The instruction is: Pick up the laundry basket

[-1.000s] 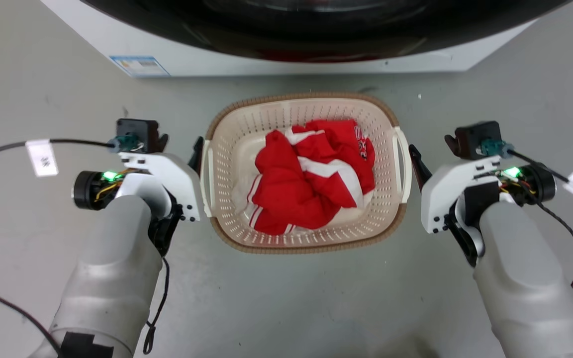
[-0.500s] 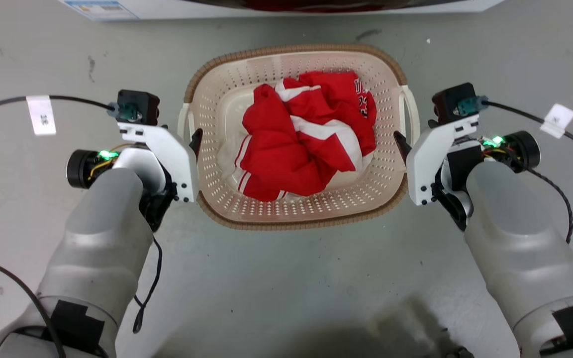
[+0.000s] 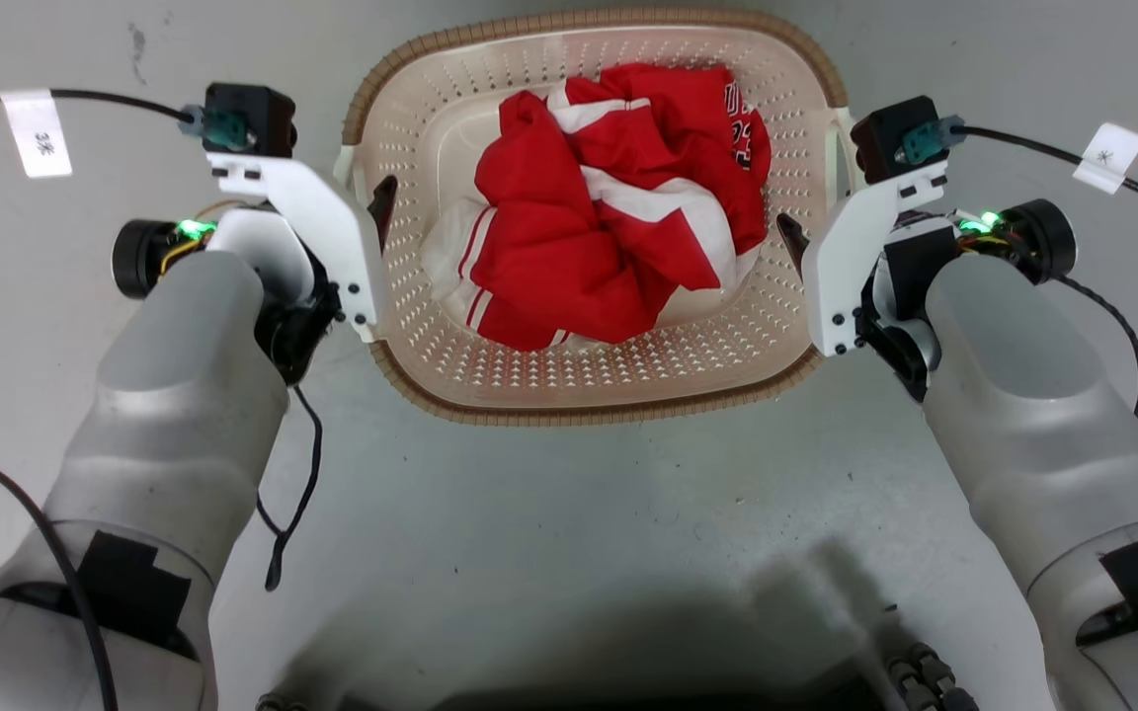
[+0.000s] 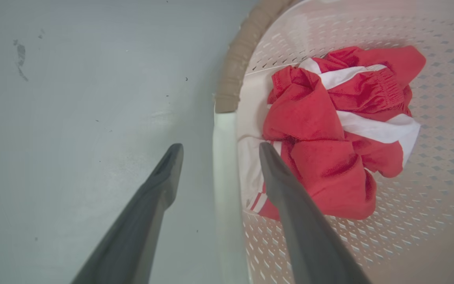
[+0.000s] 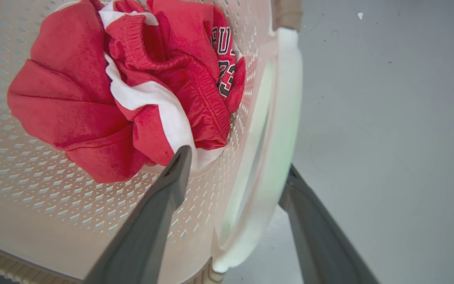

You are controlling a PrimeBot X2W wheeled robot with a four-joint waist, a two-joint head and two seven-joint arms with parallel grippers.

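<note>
The left gripper has its two dark fingers spread, one outside over the floor and one inside the laundry basket. The white left handle stands between them with a gap showing on either side. The right gripper is spread likewise. Its inner finger lies over the perforated wall just below the red and white garment, and its outer finger passes behind the white right handle. Whether that finger touches the plastic I cannot tell. Neither pair pinches anything yet.

Outward from there, in the head view, the basket sits on the grey floor between the two pale forearms. Its brown rim faces the robot and the crumpled garment lies in its middle.

I judge the step in hand to be the grasp itself: both grippers are astride the handles, and the closing is not yet made. The next move calls for both pairs of fingers to close firmly on the handles. After that, both arms need to lift level and together, since an uneven rise would tilt the basket and a smooth handle could slip from a weak pinch
</note>
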